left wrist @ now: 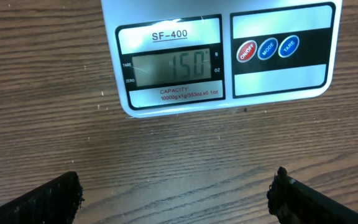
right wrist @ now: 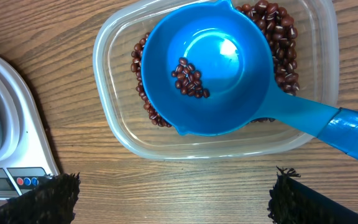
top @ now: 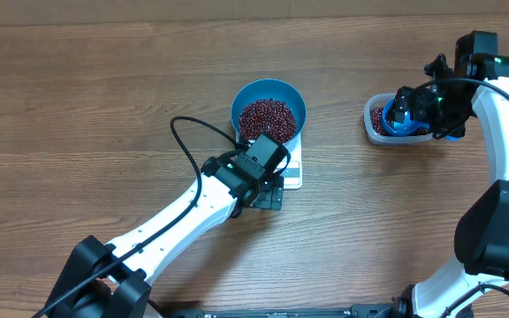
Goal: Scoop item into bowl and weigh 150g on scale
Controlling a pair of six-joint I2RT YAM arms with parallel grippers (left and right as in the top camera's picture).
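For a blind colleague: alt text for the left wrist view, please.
The white scale shows 150 on its display, beside one red and two blue buttons. It sits on a wooden table; the left gripper is open, its fingertips at the bottom corners.

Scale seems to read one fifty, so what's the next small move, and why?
Probably just back the right gripper away from the tub, adding nothing: the scale shows 150 under the bowl of beans, and the scoop lies in the tub with the jaws open.
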